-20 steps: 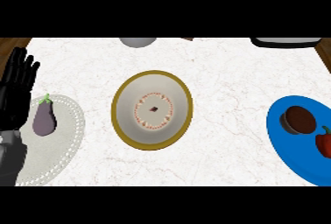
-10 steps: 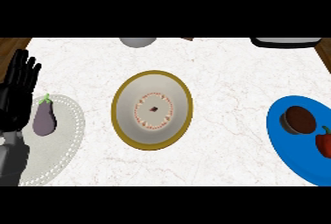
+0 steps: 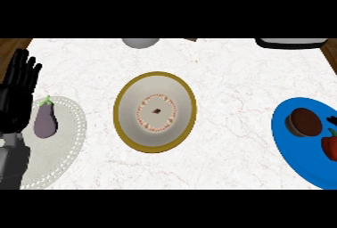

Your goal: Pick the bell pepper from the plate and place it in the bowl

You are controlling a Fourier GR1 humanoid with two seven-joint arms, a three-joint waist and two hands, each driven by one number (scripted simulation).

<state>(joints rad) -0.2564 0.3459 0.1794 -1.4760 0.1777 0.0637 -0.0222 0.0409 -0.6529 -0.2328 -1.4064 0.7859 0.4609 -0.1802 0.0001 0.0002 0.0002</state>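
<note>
The red bell pepper (image 3: 331,147) lies on the blue plate (image 3: 293,153) at the right edge, partly cut off by the view. The gold-rimmed bowl (image 3: 156,111) stands in the middle of the counter with nothing in it. A small black part of my right hand (image 3: 332,120) shows at the right edge, just above the pepper; the rest is out of view. My left hand (image 3: 18,95) rests open at the left edge, fingers up, far from the pepper.
A brown round item (image 3: 305,121) shares the blue plate with the pepper. A purple eggplant (image 3: 45,123) lies on a white plate (image 3: 66,142) beside my left hand. A grey object (image 3: 139,42) and a dark pan (image 3: 289,42) sit at the far edge.
A black bit of my right hand has come into view at the right edge above the pepper. My left hand has barely shifted.
</note>
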